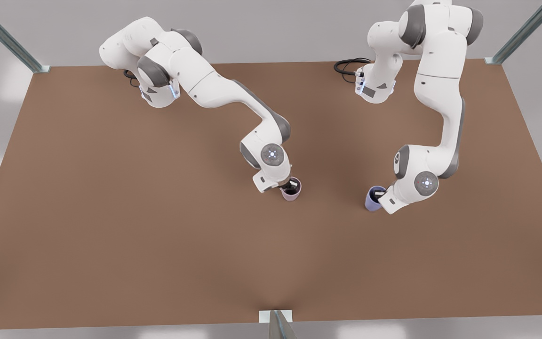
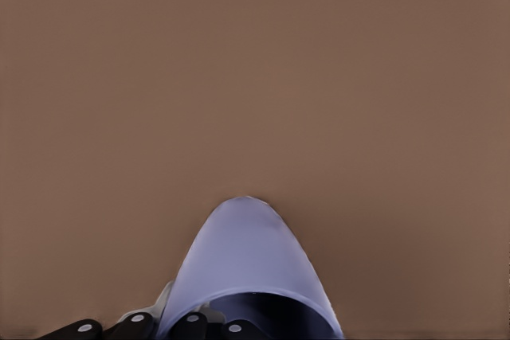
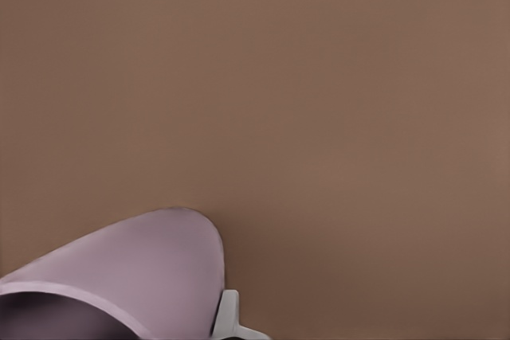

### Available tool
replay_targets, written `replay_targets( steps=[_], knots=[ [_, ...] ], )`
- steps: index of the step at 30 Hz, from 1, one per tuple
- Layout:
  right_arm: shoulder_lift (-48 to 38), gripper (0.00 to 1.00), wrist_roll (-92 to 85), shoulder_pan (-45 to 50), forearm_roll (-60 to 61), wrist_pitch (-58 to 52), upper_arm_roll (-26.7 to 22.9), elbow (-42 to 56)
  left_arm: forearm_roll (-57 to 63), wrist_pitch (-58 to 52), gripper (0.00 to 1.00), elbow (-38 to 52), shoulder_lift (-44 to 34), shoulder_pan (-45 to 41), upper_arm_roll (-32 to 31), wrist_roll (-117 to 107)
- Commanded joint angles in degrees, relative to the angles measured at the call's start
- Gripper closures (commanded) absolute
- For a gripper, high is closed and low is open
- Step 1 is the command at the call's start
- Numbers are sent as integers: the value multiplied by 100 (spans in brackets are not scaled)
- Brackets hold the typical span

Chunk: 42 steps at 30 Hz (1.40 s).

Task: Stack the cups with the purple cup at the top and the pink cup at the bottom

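Note:
The pink cup stands upright on the brown table near its middle. My right gripper, on the arm at the front view's left, is shut on the cup's rim, one finger inside and one outside. The right wrist view shows the pink cup close up, with a pale finger against its outer wall. The purple cup stands farther toward the front view's right. My left gripper is shut on its rim. In the left wrist view the purple cup's left wall sits between pale fingertips.
Both arm bases stand at the table's far edge, with a black cable beside the one on the front view's right. Metal frame posts rise at the far corners, and a bracket sits on the near edge. Bare table separates the cups.

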Motion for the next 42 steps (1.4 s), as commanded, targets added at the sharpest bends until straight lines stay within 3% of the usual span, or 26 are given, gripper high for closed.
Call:
replay_targets(
  steps=[1,8,9,10,18,21,22,24,25,28,31,42],
  knots=[
    [6,63,61,0,-1,5,0,2,-374,-81,79,13,-16,0,0,-6],
    [103,54,254,0,26,180,-44,11,-374,-388,79,31,-254,-8,-9,-112],
    [41,46,254,0,35,128,-70,-16,-374,-617,79,118,-350,-9,-18,-243],
    [6,45,254,-9,35,93,-70,-33,-374,-705,79,171,-386,-9,-27,-261],
    [-451,45,237,-70,105,84,-70,-209,-365,-1593,79,479,-772,-105,-18,-384],
    [-1153,42,-44,-334,26,-83,-70,-771,-365,-1751,79,531,-913,-105,-27,-490],
    [-1540,36,-474,-580,17,-381,-79,-1026,-374,-1786,79,610,-904,-123,-114,-647],
    [-2831,6,-1774,-1370,8,-1112,-88,-1939,-382,-1830,79,813,-852,-123,-466,-1210],
    [-3412,0,-2680,-2056,-1,-1252,-79,-2388,-391,-1786,79,848,-843,-123,-712,-1579],
    [-4309,0,-4693,-3787,-44,-2508,-79,-2442,-514,-1558,79,910,-799,-175,-1248,-2519],
    [-4634,0,-6213,-4667,-352,-2720,-61,-2424,-523,-1400,79,1147,-553,-641,-1284,-3240],
    [-4283,0,-6364,-4878,-695,-2975,-114,-1475,-672,-794,79,1701,63,-1459,-1284,-4515]
  ],
)
